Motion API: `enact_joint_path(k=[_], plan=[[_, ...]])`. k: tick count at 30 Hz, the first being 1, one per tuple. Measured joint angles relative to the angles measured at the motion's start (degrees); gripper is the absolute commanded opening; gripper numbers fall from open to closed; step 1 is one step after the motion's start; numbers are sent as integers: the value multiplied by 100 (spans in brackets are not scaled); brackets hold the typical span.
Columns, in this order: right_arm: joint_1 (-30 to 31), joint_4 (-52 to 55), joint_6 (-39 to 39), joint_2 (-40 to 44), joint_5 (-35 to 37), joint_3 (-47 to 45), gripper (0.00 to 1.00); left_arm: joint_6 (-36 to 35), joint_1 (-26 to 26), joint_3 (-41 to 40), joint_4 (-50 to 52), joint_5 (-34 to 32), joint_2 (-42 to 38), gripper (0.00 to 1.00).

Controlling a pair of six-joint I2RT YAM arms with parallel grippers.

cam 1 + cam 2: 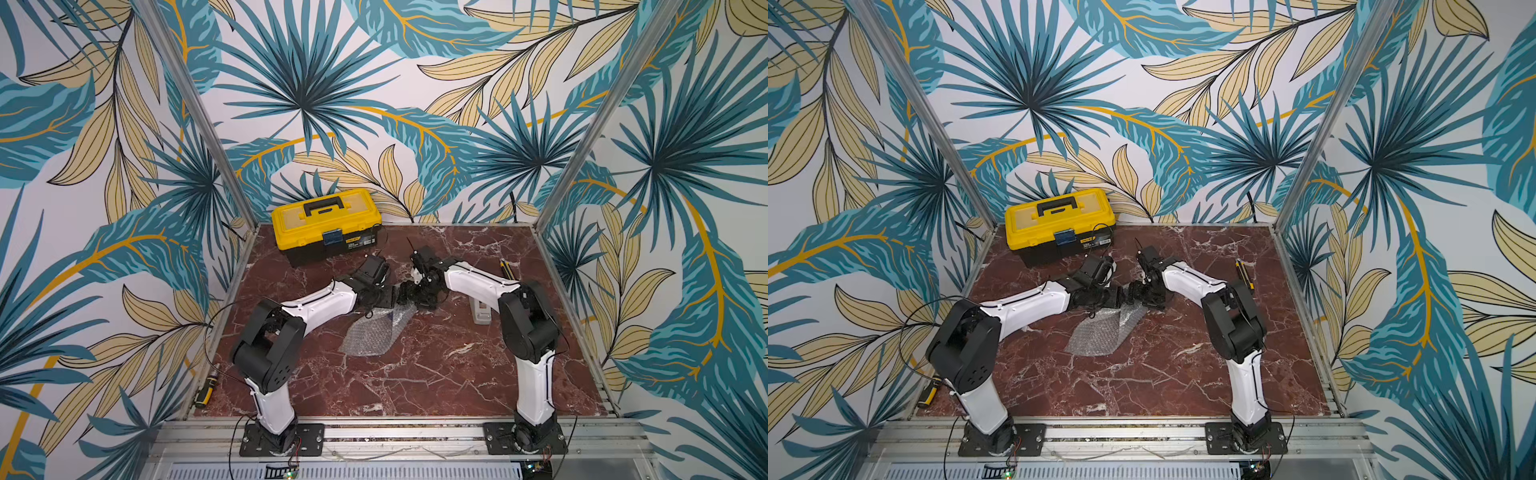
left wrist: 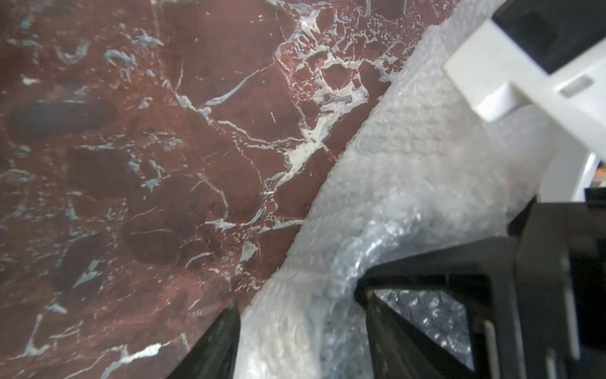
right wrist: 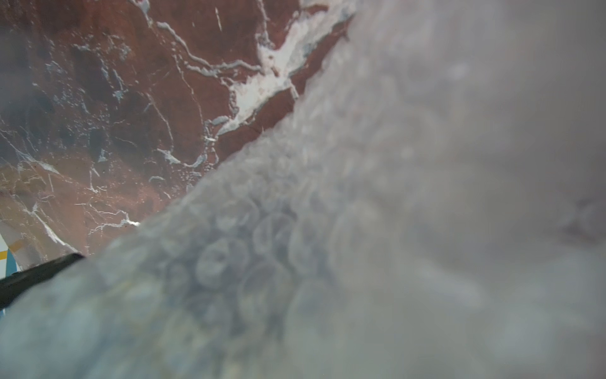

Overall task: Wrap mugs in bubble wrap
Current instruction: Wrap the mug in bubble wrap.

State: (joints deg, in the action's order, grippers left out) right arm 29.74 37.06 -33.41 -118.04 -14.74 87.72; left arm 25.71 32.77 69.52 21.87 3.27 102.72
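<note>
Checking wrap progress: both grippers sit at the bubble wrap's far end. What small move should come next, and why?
Probably ease the left gripper back off the bubble wrap: its jaws stand apart around bunched wrap, the right gripper crowds it, and the near half lies unfolded.

1. Both top views are bright and evenly lit from overhead. Shadows on the surface (image 1: 415,382) are faint, and the edges stretch with wide-angle distortion.
2. My left wrist view shows the marble sharp and the bubble wrap (image 2: 410,170) smeared.
3. My right wrist view is fogged, with the bubble wrap blurred close against the lens.
</note>
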Motion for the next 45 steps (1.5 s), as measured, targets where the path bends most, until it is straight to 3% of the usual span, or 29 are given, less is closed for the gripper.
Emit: enact_joint_path(k=[8, 16, 23, 29, 34, 45], plan=[[-2, 55, 4, 192, -26, -114, 79, -22, 2, 52, -68, 103, 262, 52], [-94, 299, 0, 1325, 37, -396, 84, -184, 57, 297, -85, 166, 531, 48], [-767, 396, 66, 1711, 258, -426, 89, -433, 125, 516, 79, 142, 660, 46], [-1611, 229, 85, 1451, 313, -343, 89, -555, 138, 546, 120, 120, 671, 45], [-1912, 44, 79, 728, 197, 256, 87, -619, 142, 579, 160, 120, 695, 45], [-1958, -284, -162, -597, -142, 1261, 63, -678, 146, 579, 162, 103, 695, 45]])
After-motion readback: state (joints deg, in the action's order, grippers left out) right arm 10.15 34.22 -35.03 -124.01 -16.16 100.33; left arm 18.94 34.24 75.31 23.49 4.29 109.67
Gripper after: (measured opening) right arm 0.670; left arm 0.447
